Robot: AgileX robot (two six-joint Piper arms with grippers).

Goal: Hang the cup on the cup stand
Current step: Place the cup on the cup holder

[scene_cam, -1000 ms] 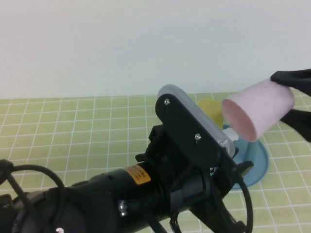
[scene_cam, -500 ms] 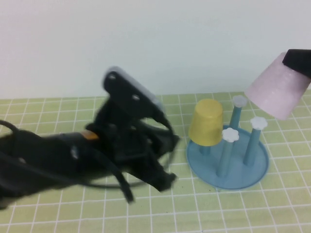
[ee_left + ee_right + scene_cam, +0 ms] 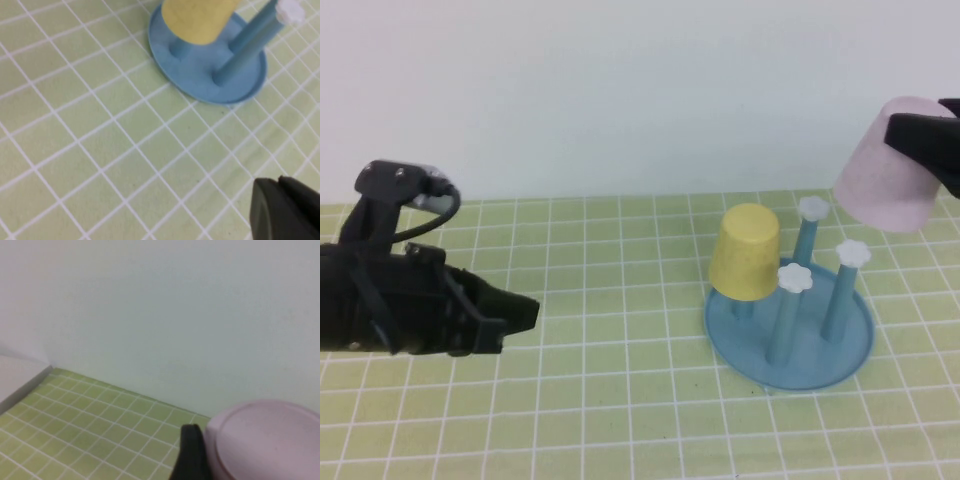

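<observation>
The pale pink cup (image 3: pixel 883 182) hangs mouth-down in the air, above and to the right of the cup stand (image 3: pixel 790 345), with my right gripper (image 3: pixel 923 140) holding it at the far right. In the right wrist view one black finger (image 3: pixel 189 456) presses against the cup (image 3: pixel 265 445). The stand has a round blue base and blue pegs with white flower knobs (image 3: pixel 813 208). Three pegs are bare. My left gripper (image 3: pixel 525 312) is shut and empty, high over the table at the left, well away from the stand (image 3: pixel 210 70); its fingertips (image 3: pixel 280 205) are pressed together.
A yellow cup (image 3: pixel 745 250) sits upside down on the stand's left peg, also in the left wrist view (image 3: pixel 197 15). The table is covered by a green checked mat (image 3: pixel 620 400). A pale wall rises behind it.
My left arm has pulled back from in front of the stand to the left side, and its jaws have closed. The right gripper has turned the pink cup mouth-down and shifted slightly right.
</observation>
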